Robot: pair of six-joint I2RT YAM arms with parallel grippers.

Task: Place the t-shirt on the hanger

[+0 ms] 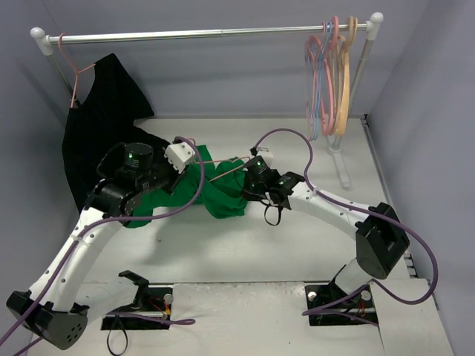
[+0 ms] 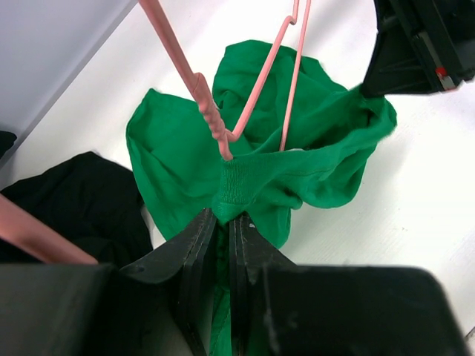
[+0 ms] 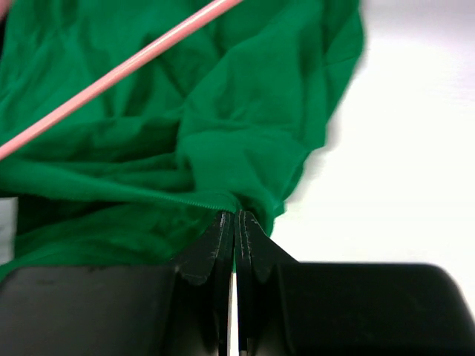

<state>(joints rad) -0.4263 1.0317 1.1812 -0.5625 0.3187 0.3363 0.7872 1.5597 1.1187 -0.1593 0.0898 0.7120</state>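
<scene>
Between the nearly closed jaws of the left gripper sits the ribbed collar of the t-shirt — pinched, with the twisted neck of the hanger right at the collar just past the tips. Opposite, the right gripper is clamped tight on a folded edge of the same cloth. The shirt lies bunched between both arms, mid-table towards the left edge — the hanger's wire runs from the collar towards the right arm.
</scene>
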